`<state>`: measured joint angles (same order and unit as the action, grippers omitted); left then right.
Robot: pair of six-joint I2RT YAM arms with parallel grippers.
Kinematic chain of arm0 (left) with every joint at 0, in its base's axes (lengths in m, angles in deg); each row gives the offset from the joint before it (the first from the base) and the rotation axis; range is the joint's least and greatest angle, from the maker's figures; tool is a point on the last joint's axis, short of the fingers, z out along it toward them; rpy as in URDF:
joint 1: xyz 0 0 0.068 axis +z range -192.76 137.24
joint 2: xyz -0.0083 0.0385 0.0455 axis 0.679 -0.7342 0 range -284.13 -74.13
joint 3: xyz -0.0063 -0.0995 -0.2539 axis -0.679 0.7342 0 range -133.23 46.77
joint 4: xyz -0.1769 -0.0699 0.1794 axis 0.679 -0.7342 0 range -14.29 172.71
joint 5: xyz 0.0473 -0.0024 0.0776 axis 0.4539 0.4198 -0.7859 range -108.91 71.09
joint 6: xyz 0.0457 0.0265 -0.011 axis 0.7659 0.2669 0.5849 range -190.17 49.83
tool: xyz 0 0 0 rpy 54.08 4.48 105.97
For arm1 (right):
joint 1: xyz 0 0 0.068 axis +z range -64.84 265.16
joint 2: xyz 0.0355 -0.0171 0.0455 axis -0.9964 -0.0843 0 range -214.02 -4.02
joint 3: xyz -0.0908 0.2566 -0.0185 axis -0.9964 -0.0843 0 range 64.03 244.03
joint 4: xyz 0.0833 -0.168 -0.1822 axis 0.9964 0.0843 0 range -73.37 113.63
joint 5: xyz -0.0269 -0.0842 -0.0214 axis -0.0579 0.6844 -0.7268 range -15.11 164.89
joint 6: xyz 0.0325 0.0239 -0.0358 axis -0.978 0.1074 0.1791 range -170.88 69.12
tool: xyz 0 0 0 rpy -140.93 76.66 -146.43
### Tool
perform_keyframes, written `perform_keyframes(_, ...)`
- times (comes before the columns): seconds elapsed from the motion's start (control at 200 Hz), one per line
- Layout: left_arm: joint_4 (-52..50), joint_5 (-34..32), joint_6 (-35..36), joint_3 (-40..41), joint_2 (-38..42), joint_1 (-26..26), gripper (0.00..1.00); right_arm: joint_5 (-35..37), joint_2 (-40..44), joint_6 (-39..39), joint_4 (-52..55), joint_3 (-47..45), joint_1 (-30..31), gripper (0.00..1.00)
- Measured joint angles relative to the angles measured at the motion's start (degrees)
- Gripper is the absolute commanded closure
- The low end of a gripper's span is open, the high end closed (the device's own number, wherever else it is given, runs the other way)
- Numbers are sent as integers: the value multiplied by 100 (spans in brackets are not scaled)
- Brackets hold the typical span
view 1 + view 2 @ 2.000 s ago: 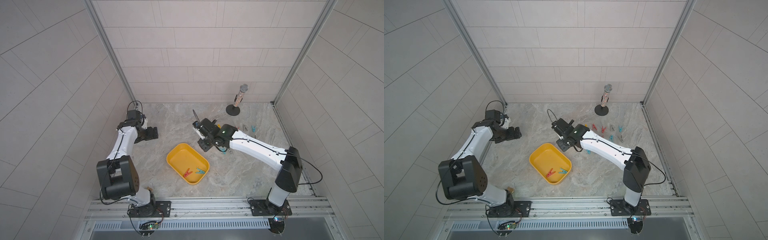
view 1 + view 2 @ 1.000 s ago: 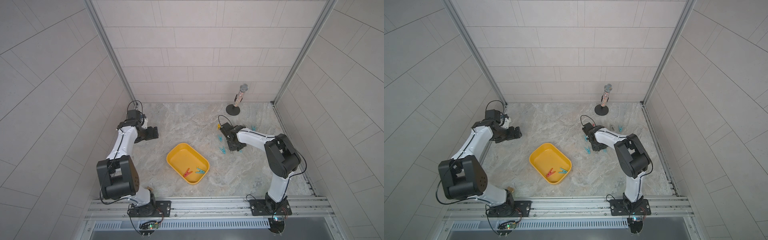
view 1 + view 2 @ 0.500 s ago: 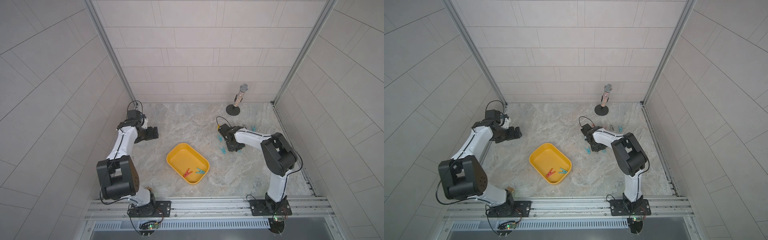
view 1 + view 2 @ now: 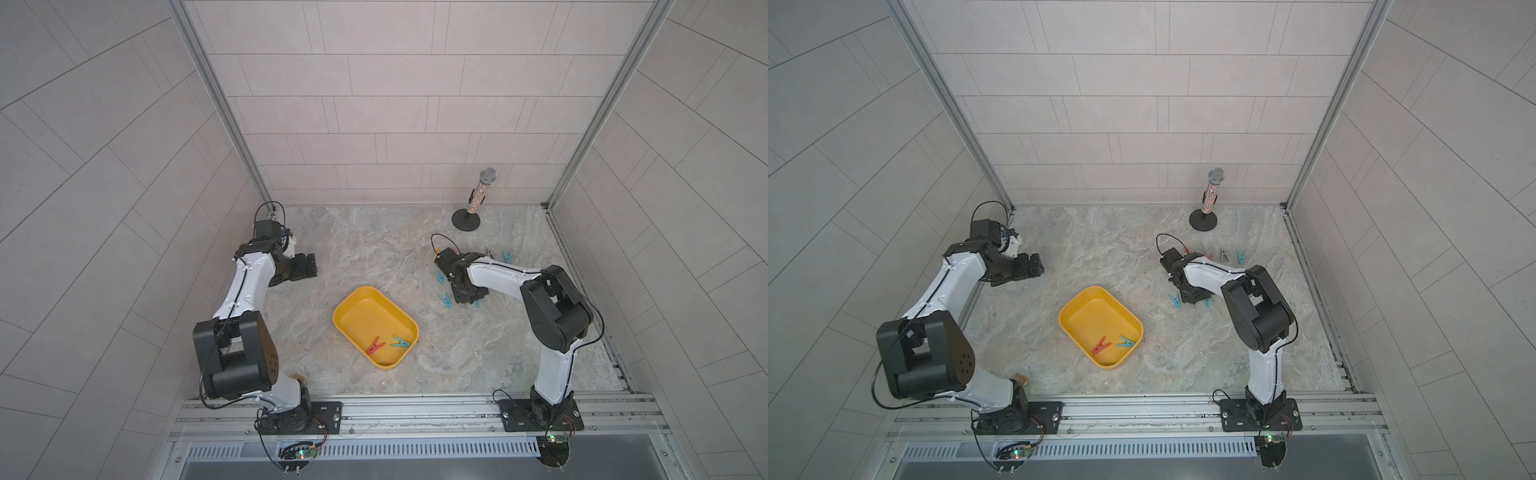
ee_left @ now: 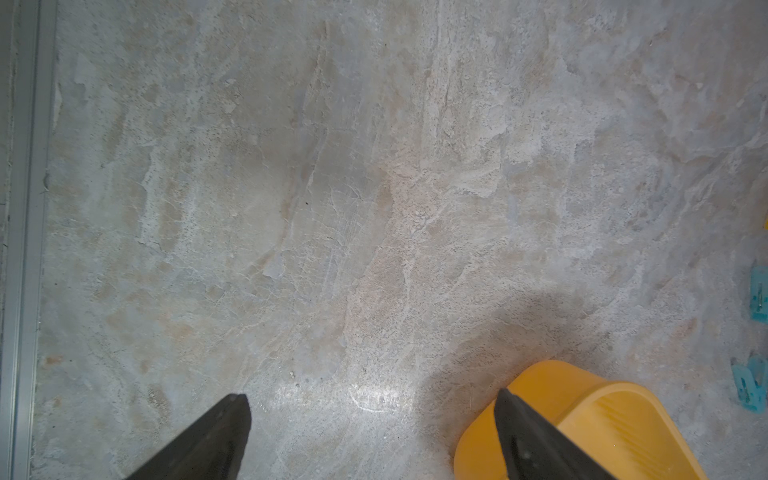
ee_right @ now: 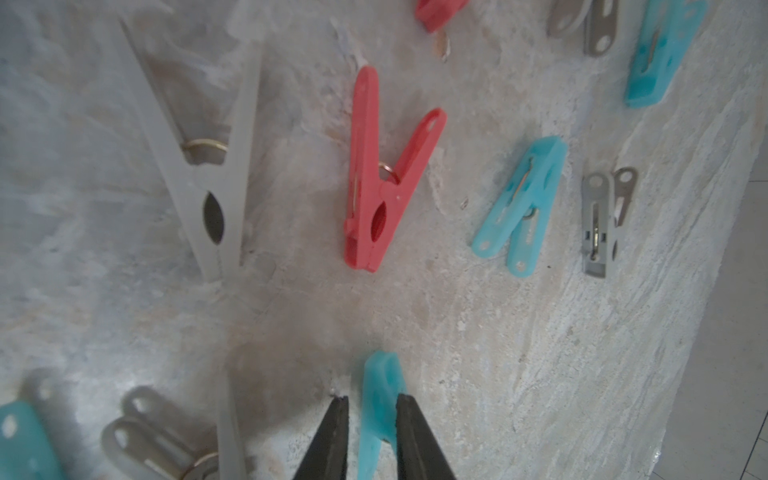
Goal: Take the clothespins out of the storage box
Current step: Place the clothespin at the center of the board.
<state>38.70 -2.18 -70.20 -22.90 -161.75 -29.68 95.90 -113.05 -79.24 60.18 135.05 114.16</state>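
Right pincer point(image 6: 372, 409), low over the desk point(image 4: 374, 253) to the far right of the box point(image 4: 365, 316): fingers narrowly spread about a teal peg point(image 6: 380, 395) lying on the desk, one finger against it, a sliver of gap at the other. Loose pegs point(image 4: 445, 300) lie around it, among them a red peg point(image 6: 386, 178), a pale peg point(image 6: 208, 166) and a grey peg point(image 6: 600, 224), each apart from the next. This scatter runs from the box's right side toward the right wall edge.

Left pincer point(image 5: 370, 409), spread wide, hovers over bare desk to the far left of the box, a corner of which shows behind one finger. The box sits mid-desk, clear of every wall. At its near end lie an inner red peg point(image 4: 375, 346) and an inner teal peg point(image 4: 400, 342), just beside each other. Open desk lies left of the box and in front of it. The microphone point(image 4: 478, 195) stands well beyond the box, by the far right corner.
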Motion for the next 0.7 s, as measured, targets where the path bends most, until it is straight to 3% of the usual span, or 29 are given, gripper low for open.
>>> perform_keyframes(0.7,0,2,0,0,0,2,0,-24,-17,22,-20,7,-7,70)
